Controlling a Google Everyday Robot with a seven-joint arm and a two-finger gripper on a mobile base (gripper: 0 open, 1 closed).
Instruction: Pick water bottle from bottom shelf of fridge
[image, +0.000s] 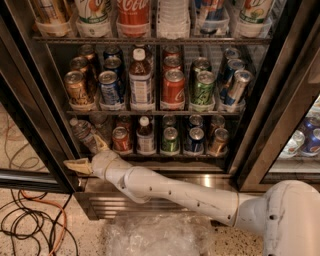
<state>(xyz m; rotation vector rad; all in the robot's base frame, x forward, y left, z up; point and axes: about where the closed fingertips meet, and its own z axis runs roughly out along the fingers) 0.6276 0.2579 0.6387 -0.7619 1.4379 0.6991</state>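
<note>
The water bottle (82, 132), small and clear with a ribbed body, is at the left end of the fridge's bottom shelf (200, 156) and leans up and to the left. My gripper (90, 154) is at the bottle's base, on the end of the white arm that reaches in from the lower right. One tan finger (77, 166) points left below the bottle and the other (103, 143) rises on its right side. The two open fingers have the bottle's lower part between them.
To the right of the bottle on the bottom shelf stand several cans (170, 140) and a white-capped bottle of dark liquid (145, 135). The dark door frame (47, 145) runs close on the left. Cables (30, 225) lie on the floor, with crumpled clear plastic (155, 235) below the arm.
</note>
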